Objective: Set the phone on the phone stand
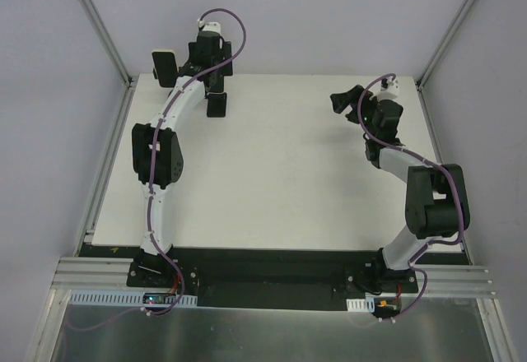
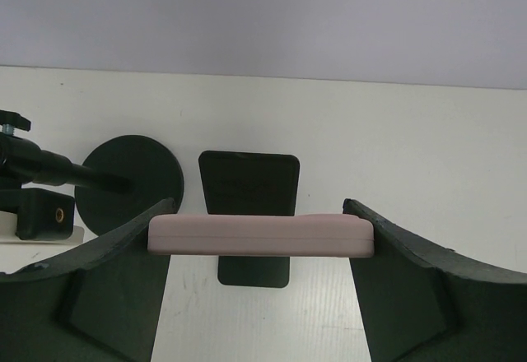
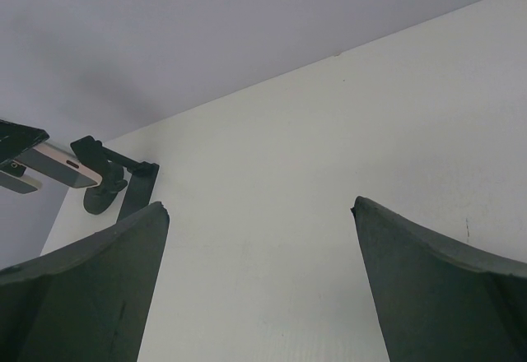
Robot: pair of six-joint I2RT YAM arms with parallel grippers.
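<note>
Three pale walls (image 1: 288,16), prob. panels, rectangular white table (image 1: 280,181).

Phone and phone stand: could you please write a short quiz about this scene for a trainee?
1. Fill in: the jaws of the right gripper stand ____, with nothing between them.
2. What holds the phone? A) the left gripper B) the right gripper C) neither
3. True or false: the phone stand bears no phone yet.
Key: 1 open; 2 A; 3 true.
</note>
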